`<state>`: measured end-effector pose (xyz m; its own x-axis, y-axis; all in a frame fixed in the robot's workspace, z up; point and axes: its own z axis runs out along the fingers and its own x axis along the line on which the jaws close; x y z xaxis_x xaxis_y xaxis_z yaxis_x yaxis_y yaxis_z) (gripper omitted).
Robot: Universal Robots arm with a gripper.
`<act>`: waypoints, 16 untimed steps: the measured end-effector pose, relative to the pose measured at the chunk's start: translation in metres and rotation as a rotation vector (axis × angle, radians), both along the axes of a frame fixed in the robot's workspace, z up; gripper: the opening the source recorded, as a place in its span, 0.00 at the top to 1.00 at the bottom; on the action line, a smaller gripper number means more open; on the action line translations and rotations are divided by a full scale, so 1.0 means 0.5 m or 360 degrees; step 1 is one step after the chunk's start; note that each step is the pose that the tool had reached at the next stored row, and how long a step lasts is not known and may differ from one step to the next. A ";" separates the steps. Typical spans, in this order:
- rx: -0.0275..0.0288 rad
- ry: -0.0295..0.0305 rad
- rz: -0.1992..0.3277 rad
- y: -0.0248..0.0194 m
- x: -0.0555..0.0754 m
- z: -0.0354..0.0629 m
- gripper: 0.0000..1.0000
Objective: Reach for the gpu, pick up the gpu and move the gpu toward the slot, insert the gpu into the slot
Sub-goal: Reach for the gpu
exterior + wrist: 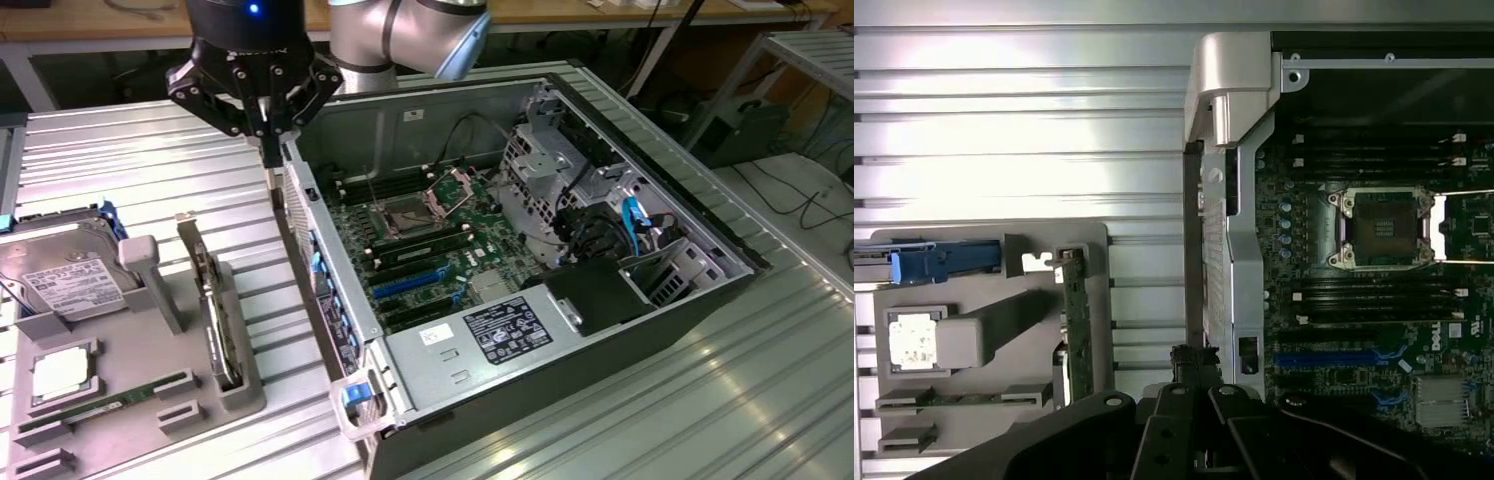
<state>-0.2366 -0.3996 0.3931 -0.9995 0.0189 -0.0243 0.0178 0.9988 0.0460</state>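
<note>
Reach phase: gripper (274, 155) over PC case (441, 375) rim, jaws pinched shut, empty; gpu (207, 285) upright in grey holder (240, 385) to the exterior view's left, so grasp likely needs jaws reopened.

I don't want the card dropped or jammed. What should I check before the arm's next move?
1. Graphics card standing upright in its gray holder: ok.
2. Gripper lined up over the card: not ok, it hangs above the case wall.
3. Computer case open with the board exposed: ok.
4. Blue slots empty: ok.
5. Card free to lift out of the holder: cannot tell.
</note>
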 end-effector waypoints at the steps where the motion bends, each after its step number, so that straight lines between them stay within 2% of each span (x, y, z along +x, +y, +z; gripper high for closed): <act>1: 0.00001 -0.00001 0.0001 -0.0001 -0.003 0.000 0.89; 16: 0.00010 -0.00001 0.0021 -0.0023 -0.050 0.000 0.89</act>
